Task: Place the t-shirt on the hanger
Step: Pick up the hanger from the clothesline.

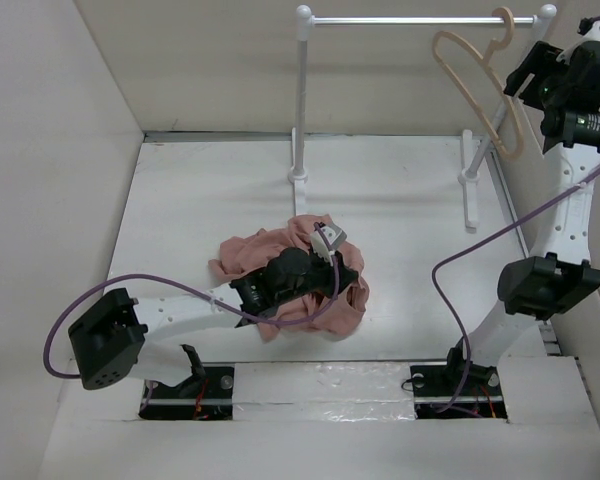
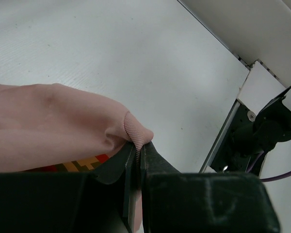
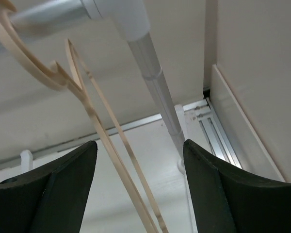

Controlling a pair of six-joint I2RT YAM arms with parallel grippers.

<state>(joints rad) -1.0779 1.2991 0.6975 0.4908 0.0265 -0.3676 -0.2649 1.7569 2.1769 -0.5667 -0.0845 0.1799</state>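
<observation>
– while the left gripper [image 2: 139,150] sits low over the table [image 1: 400,200], what is it doing?

– its jaws are pressed together on a ribbed edge of the t-shirt [image 2: 53,116]. the wrist view shows the pink hem pinched right between the two dark fingers [image 2: 115,168], with a bit of orange and red print [image 2: 87,162] showing just under the fold.

– and where does the shirt lie?

– in a crumpled heap on the table, toward the near side and a little left of centre, between the arm bases and the rail stand [image 1: 300,100]. the left arm lies across the top of the heap.

– and the hanger?

– the hanger [image 3: 41,75] hangs by its hook from the stand's rail, near the right post, tilted so its shoulders slant down to the right. it is well apart from the shirt.

– what about the right gripper?

– the right gripper [image 3: 139,144] is raised near the rail, just beside the hanger, jaws spread wide. in its wrist view the hanger's thin arms run down between the two fingers. i cannot tell whether either finger touches the wood.
</observation>
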